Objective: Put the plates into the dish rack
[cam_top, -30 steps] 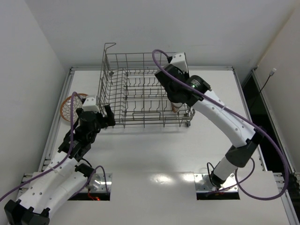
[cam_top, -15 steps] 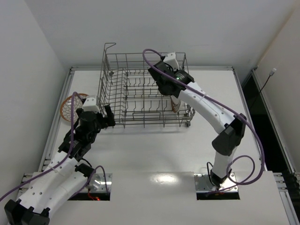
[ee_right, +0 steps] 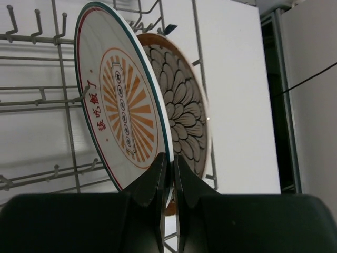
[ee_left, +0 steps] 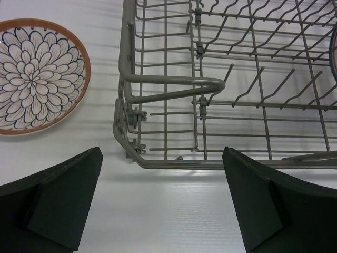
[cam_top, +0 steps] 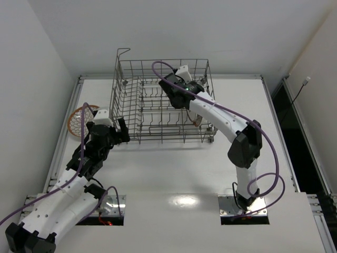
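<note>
Right gripper (ee_right: 168, 168) clamps sunburst plate (ee_right: 124, 121) in dish rack (cam_top: 120, 100), release judged next; left gripper (ee_left: 162, 174) open, last plate (ee_left: 39, 76) at ten o'clock.

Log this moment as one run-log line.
right gripper shut on white round sunburst plate in grey wire dish rack | left gripper open, empty

The dish rack (cam_top: 160, 103) sits on the table (cam_top: 174, 168) at the upper centre of the overhead view. A flat plate (cam_top: 78, 120) lies on the table just left of it. Inside the rack, at its right end, the nearer plate (ee_right: 124, 116) stands on edge, left of the farther plate (ee_right: 187, 121) in the right wrist view.
</note>
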You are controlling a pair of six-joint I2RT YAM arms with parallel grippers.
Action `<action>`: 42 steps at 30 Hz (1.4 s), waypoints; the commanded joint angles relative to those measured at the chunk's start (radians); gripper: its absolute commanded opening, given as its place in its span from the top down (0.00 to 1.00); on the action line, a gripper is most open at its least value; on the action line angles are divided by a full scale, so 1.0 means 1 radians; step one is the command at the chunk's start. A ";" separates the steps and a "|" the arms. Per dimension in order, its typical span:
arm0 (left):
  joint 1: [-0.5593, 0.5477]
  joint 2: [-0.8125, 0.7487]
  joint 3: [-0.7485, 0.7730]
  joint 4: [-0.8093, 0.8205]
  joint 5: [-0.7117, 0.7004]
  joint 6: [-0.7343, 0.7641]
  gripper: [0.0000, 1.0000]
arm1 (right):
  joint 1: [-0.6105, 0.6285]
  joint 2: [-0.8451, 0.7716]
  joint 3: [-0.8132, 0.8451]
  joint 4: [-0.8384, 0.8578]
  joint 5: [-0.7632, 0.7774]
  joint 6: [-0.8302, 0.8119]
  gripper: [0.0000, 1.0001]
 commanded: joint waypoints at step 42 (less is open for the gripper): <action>0.716 0.185 0.083 0.015 0.265 -0.559 0.01 | 0.100 -1.156 -1.131 0.464 -0.639 0.120 0.06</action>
